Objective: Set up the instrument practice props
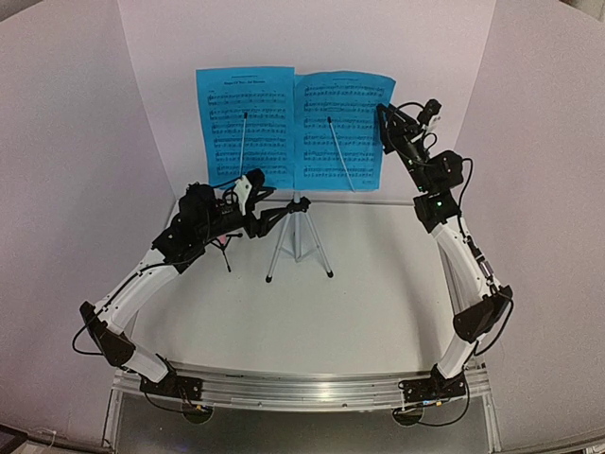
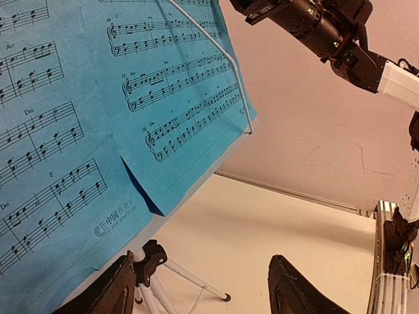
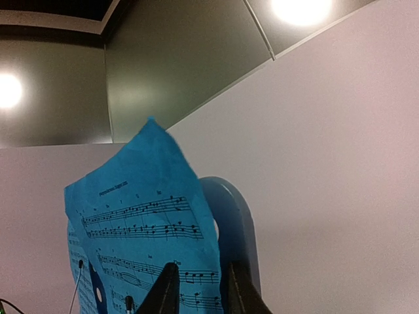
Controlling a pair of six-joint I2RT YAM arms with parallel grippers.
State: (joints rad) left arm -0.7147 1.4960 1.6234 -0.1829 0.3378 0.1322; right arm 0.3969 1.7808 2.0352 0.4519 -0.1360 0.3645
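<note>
Starting nearest, on the bench [image 1: 378, 284]: just the two arms reaching away from the near edge. Further in, the left claw [image 2: 203, 294], fingers spread wide and gripping nothing, hovering low in front of the lower edge of the left sheet [image 1: 244, 123] and beside the head of the silver tripod [image 1: 299, 241]. Planted mid-bench, that tripod, legs splayed and apparently steady. Above it, the music stand desk [image 3: 230, 216], upright or leaned back a touch, mostly hidden behind paper. Resting side by side on the desk, the left sheet and the right sheet [image 1: 342, 128], the left one's inner edge lapping slightly over its neighbour, each crossed by a thin wire retainer [image 2: 222, 52]. Farthest out, the right claw [image 3: 203, 273], fingers close together with the right sheet's upper outer edge between them and the desk's rounded corner just behind. Cannot tell whether actually pinching the paper or merely bracketing it. As for progress: stand erected, both pages up and held under their wires, so seemingly close to finished. Left to do, probably: squaring the right page, seemingly a little askew at its top corner, then letting go and backing both arms off without nudging the stand.
</note>
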